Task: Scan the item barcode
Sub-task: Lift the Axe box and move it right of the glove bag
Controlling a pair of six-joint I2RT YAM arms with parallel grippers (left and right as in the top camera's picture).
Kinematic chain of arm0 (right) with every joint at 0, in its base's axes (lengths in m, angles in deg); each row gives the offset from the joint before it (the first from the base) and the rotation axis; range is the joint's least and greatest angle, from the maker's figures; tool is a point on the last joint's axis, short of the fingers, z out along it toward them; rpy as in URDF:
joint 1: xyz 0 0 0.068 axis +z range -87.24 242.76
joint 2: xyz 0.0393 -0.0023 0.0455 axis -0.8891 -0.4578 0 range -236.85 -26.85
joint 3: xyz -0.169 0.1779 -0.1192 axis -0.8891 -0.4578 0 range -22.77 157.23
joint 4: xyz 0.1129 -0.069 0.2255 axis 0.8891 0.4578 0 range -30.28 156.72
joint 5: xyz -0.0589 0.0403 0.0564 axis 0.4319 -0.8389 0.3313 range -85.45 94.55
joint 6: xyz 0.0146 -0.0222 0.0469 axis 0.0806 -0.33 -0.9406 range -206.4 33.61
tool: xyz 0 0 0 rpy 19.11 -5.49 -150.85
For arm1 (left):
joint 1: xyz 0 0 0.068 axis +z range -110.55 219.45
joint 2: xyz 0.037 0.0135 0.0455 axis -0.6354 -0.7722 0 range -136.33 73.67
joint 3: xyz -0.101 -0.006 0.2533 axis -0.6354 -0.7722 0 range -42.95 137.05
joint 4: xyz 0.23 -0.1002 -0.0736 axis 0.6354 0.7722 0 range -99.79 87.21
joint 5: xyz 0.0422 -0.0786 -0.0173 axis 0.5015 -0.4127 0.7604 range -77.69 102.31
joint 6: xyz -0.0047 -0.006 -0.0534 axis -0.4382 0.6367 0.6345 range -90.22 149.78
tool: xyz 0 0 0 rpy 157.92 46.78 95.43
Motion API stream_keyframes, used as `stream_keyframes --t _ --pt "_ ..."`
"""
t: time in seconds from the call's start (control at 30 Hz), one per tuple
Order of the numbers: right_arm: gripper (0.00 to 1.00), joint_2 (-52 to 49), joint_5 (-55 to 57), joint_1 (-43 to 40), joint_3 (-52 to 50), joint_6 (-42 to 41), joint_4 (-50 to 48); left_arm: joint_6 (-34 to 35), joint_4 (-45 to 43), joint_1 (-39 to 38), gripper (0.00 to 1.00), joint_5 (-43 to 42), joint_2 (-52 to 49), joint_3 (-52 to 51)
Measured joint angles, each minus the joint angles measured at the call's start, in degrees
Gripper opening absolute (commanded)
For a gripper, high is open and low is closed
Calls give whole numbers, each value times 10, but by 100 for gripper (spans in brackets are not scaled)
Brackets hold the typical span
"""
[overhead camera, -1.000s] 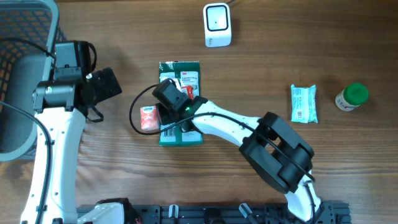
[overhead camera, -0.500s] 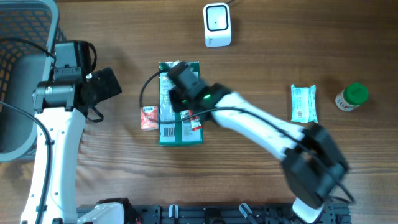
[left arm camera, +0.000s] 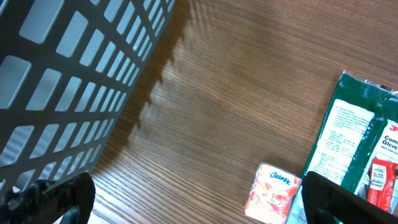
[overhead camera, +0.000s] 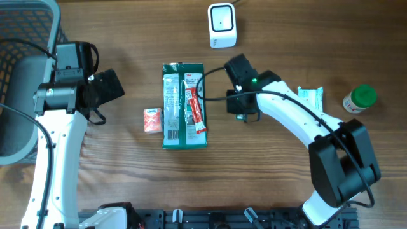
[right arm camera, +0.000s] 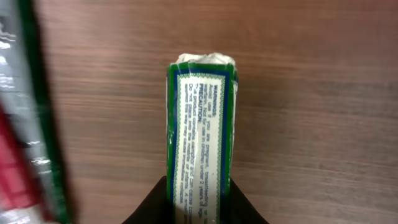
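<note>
Left end effector [overhead camera: 109, 88], fingers wide apart, hangs beside the wire basket [overhead camera: 25, 38]. Right of the green 3M glove pack [overhead camera: 183, 105], the right end effector [right arm camera: 198, 210] is clamped on a green-edged packet [right arm camera: 200, 143], nearer than the white scanner [overhead camera: 222, 25].

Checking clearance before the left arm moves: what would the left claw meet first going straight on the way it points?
Most likely the bare wooden table; the line of the left claw passes beside the Kleenex pack, though depth is unclear.
</note>
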Motion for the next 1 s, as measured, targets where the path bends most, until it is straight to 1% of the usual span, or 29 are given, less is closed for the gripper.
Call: stream_keyframes --t 0.13,0.23,0.43,0.53,0.57,0.67,0.7,0.73,0.77,0.8,0.87,0.9,1.0 --pt "64 -1 0 -4 -29 -3 -16 0 0 0 100 0 0 0" --pt "78 -1 0 -4 -29 -1 -24 0 0 0 100 0 0 0" --pt "80 -1 0 -6 -28 5 -36 0 0 0 100 0 0 0" --pt "89 1 -3 -15 -14 14 -17 0 0 0 100 0 0 0" --pt "99 6 -5 -21 -7 16 -16 0 0 0 100 0 0 0" --pt "100 33 -7 -34 4 20 -13 0 0 0 100 0 0 0" --pt "95 44 -7 -37 6 22 -10 0 0 0 100 0 0 0" --pt "68 58 -7 -41 9 23 -6 0 0 0 100 0 0 0" --pt "47 68 -7 -43 12 28 2 0 0 0 100 0 0 0" --pt "33 73 -7 -44 14 34 11 0 0 0 100 0 0 0" --pt "11 77 -7 -44 15 41 35 0 0 0 100 0 0 0" --pt "4 76 -7 -44 14 41 46 0 0 0 100 0 0 0" --pt "4 76 -7 -47 4 21 58 0 0 0 100 0 0 0"
